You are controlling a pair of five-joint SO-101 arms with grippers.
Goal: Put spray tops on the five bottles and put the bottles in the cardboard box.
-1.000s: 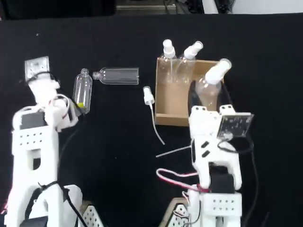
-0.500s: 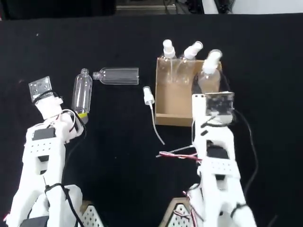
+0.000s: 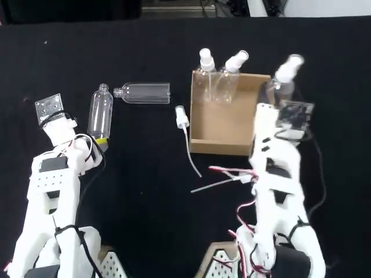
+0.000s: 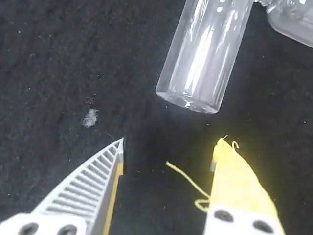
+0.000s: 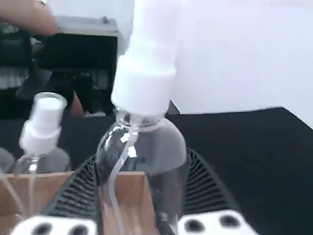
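Right wrist view, close up: the right gripper (image 5: 143, 169) pinches a clear bottle (image 5: 142, 142) by its body, both ribbed fingers (image 5: 73, 196) pressed against its sides, its white spray top (image 5: 146, 63) already fitted. Seen from the high view, this bottle hangs tilted just over the right wall of the cardboard box (image 3: 223, 124) — gripped low, probably so it can go in base first. Two more topped bottles (image 3: 206, 81) lean against the box's far wall, leaving open floor in front. Left of the box a loose spray top (image 3: 182, 117) lies on the table, and farther left lie two uncapped bottles (image 3: 100, 110). The left gripper (image 4: 171, 147) sits just short of one bottle's base, jaws spread and empty — apparently lined up to take it for capping.
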